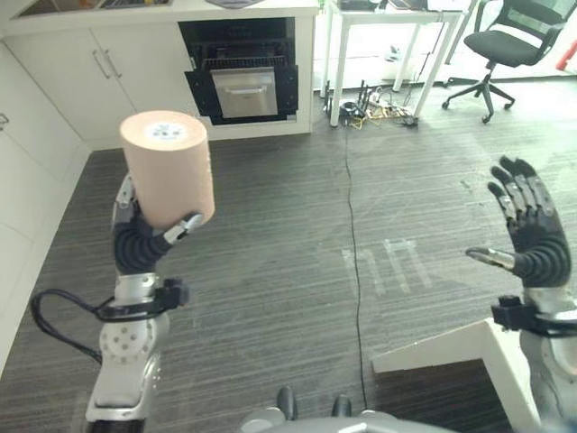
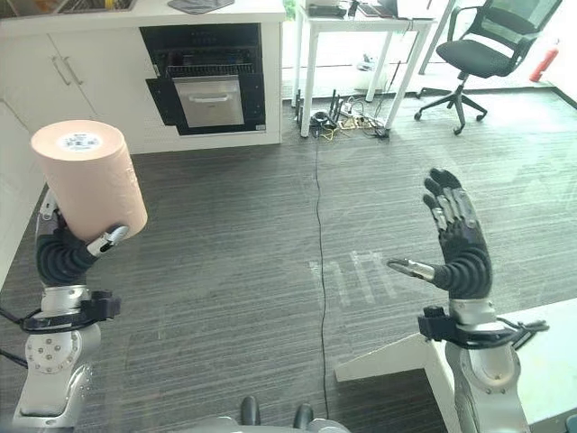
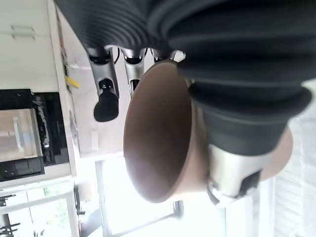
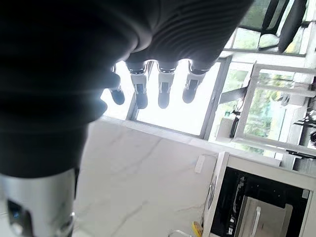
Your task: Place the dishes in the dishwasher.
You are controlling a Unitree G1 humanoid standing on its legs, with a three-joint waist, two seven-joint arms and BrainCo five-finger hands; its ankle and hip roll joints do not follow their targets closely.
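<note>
Dark grey striped carpet [image 1: 297, 234] stretches back to white cabinets [image 1: 72, 72], where a black built-in dishwasher [image 1: 242, 77] stands with its door hanging partly open and its rack showing. Raised in the left hand [image 1: 140, 234] is a smooth, matte peach-coloured cylindrical cup [image 1: 169, 167], upside down, long axis near vertical, flat stickered base uppermost; thumb and fingers curl round its lower wall. Well apart, the right hand [image 2: 460, 244] is lifted, fingers straight and spread, holding nothing. Open floor lies between the cup and the dishwasher.
</note>
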